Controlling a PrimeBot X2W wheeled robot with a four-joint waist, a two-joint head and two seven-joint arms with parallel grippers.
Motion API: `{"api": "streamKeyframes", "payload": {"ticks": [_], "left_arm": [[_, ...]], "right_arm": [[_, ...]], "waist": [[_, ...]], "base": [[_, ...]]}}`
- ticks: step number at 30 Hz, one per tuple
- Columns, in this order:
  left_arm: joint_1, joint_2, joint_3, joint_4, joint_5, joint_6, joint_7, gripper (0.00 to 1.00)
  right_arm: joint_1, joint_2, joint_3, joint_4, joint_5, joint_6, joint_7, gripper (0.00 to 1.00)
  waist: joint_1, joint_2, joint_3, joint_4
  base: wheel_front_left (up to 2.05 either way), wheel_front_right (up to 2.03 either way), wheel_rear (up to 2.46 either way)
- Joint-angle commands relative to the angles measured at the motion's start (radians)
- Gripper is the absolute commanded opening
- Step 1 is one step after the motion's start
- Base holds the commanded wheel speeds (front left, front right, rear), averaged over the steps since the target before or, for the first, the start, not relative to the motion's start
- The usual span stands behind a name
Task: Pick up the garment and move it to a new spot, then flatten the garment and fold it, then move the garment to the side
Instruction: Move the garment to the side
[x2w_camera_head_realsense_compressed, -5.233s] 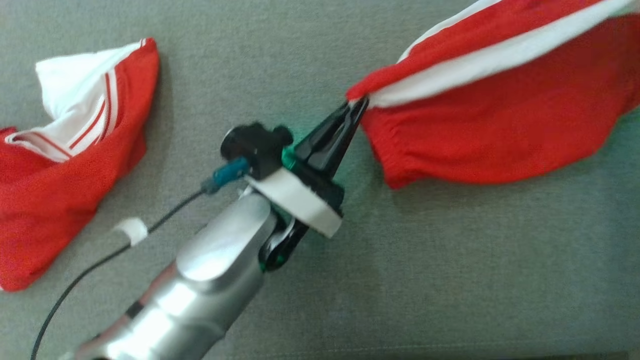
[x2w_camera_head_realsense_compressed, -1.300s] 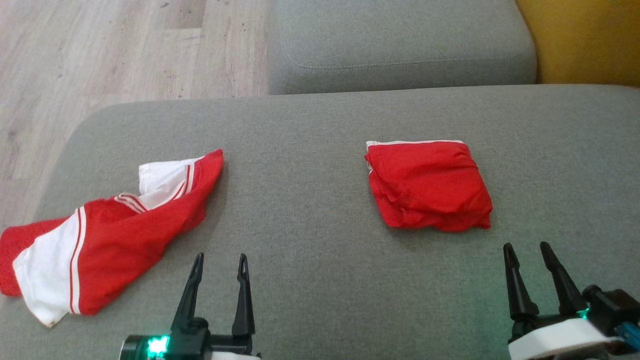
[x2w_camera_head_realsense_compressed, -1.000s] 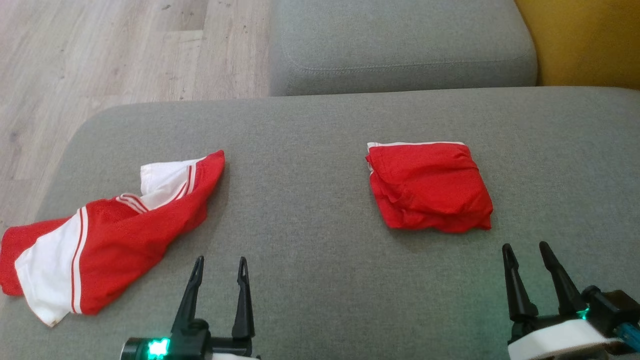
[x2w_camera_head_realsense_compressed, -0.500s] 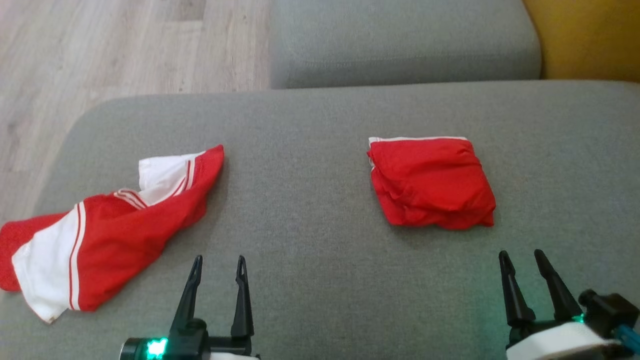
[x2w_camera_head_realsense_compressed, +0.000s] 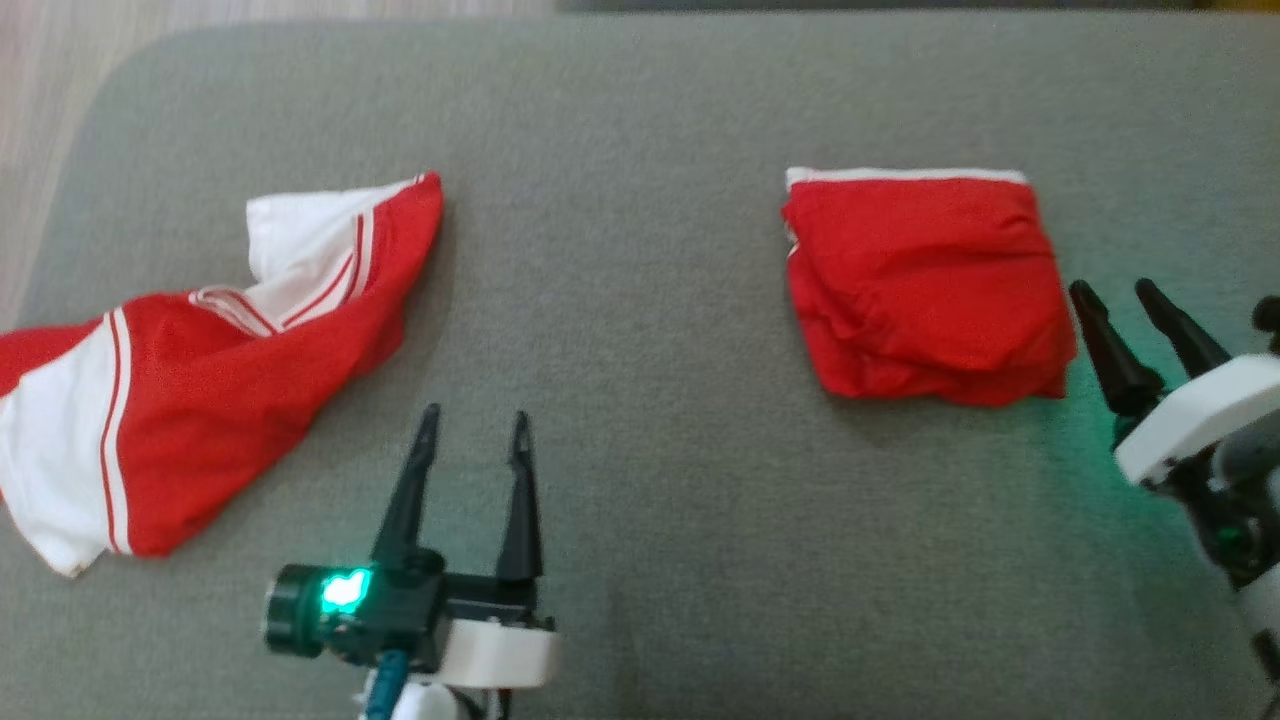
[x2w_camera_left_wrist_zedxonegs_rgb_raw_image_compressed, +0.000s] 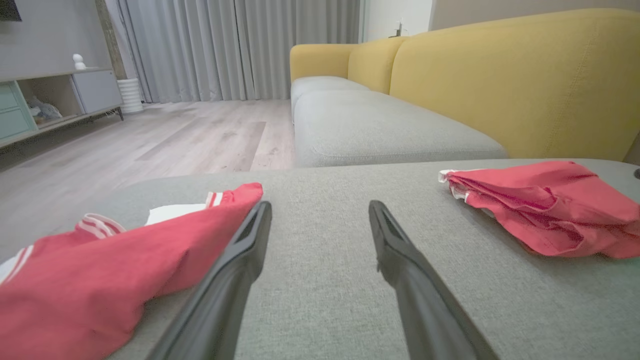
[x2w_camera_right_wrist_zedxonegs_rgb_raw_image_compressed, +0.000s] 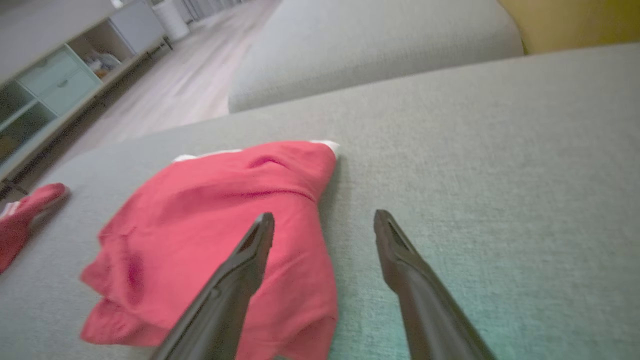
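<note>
Both hands are spread wide, nothing pinched in either. The folded garment lies as a neat red bundle toward the right side of the sofa cushion, white trim along its far edge. The right hand sits just beside the bundle's right edge, and in the wrist view one finger lies over the cloth. It looks like the carry to the side is up next.

To do it well, come in low, slide one finger under the whole stack and close on every layer at once. If only the top layer is pinched, the fold will likely peel open. Keep the lift small and set the bundle down flat.

The left hand is over bare cushion, near a crumpled red-and-white garment by the left edge.
</note>
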Motion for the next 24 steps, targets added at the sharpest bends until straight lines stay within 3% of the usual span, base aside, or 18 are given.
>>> {"api": "streamKeyframes", "payload": {"ticks": [1,6,12,14,15,19,24], "left_arm": [[-0.026,-0.004,0.017,-0.024,-0.005,0.007,-0.004,1.0],[-0.058,-0.004,-0.02,-0.024,-0.039,0.019,-0.004,1.0],[-0.082,-0.004,-0.041,-0.025,-0.058,0.029,-0.004,1.0],[-0.089,-0.004,-0.041,-0.028,-0.072,0.033,-0.004,1.0],[-0.093,-0.004,-0.041,-0.029,-0.073,0.034,-0.004,1.0],[-0.099,-0.004,-0.032,-0.036,-0.079,0.04,-0.004,1.0],[-0.112,-0.004,-0.014,-0.04,-0.071,0.035,-0.004,1.0]], "right_arm": [[-0.02,-0.034,0.014,-0.019,0.015,-0.001,0.009,1.0],[-0.083,-0.095,0.066,0.02,0.111,-0.001,0.083,1.0],[-0.123,-0.12,0.139,0.05,0.196,-0.001,0.113,1.0],[-0.127,-0.133,0.179,0.042,0.226,-0.001,0.14,0.15],[-0.129,-0.143,0.193,0.036,0.238,-0.001,0.141,0.0],[-0.14,-0.194,0.225,0.021,0.264,-0.001,0.107,0.0],[-0.158,-0.311,0.246,0.02,0.24,-0.001,0.094,0.0]], "waist": [[-0.0005,0.0,0.034,0.025],[-0.0005,0.0,0.068,0.047],[-0.0005,0.0,0.1,0.059],[-0.0005,0.0,0.11,0.062],[-0.0005,0.0,0.114,0.062],[-0.0005,0.0,0.136,0.049],[-0.0005,0.0,0.183,-0.004]], "base": [[0.0,0.0,0.0],[0.0,0.0,0.0],[0.0,0.0,0.0],[0.0,0.0,0.0],[0.0,0.0,0.0],[0.0,0.0,0.0],[0.0,0.0,0.0]]}}
